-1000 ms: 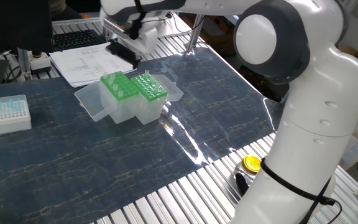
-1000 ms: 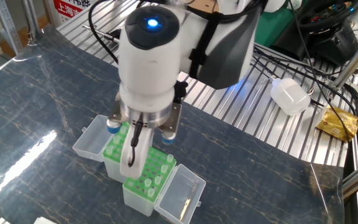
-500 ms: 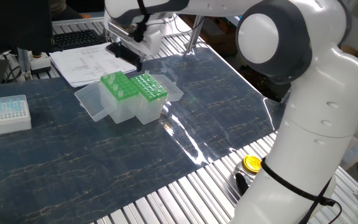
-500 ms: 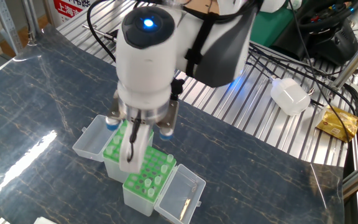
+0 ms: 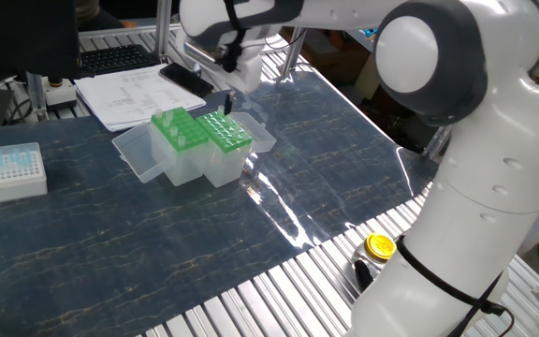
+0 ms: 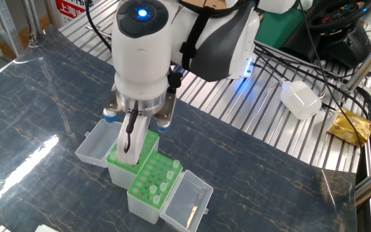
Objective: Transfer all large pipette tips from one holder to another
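Observation:
Two green holders stand side by side, each with an open clear lid. One holder (image 5: pixel 225 132) (image 6: pixel 153 183) carries a few large pipette tips (image 6: pixel 172 166) standing upright in its holes. The other holder (image 5: pixel 179 129) (image 6: pixel 116 156) is partly hidden behind the fingers, and I see a tip standing in a corner hole. My gripper (image 5: pixel 227 101) (image 6: pixel 129 149) hangs just above the holders, pointing down. Its white fingers (image 6: pixel 131 136) are wide apart. Whether a tip sits between them cannot be made out.
A small white box of bluish tips (image 5: pixel 8 171) stands at the table's left. Papers (image 5: pixel 129 94) lie behind the holders. A yellow-lidded object (image 5: pixel 379 246) sits by the robot base. A white bottle (image 6: pixel 301 98), cables and a foil packet (image 6: pixel 350 127) lie on the slatted surface.
The hand has shifted sideways over the holders and stayed at about the same height. The holders and the tips in them have stayed put.

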Controlling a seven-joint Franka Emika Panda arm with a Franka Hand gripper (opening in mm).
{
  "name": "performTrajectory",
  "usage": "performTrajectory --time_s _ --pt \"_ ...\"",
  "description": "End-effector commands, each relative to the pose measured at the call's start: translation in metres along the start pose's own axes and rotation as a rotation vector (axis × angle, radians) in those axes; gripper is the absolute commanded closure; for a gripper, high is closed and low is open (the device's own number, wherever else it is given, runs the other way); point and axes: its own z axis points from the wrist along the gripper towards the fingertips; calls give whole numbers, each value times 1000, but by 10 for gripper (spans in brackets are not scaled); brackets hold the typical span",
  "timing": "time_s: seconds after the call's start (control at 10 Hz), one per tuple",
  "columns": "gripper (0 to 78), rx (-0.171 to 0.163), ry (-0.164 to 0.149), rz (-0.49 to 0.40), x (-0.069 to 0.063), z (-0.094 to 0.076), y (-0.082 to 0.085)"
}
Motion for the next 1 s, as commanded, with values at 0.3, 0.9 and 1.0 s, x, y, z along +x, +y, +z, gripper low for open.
performTrajectory --time_s 0.3,0.9,1.0 --pt "1 0 -13 13 -10 8 -19" --pt "1 -7 -21 42 -9 21 -35" --pt "1 -11 -22 38 -11 24 -39"
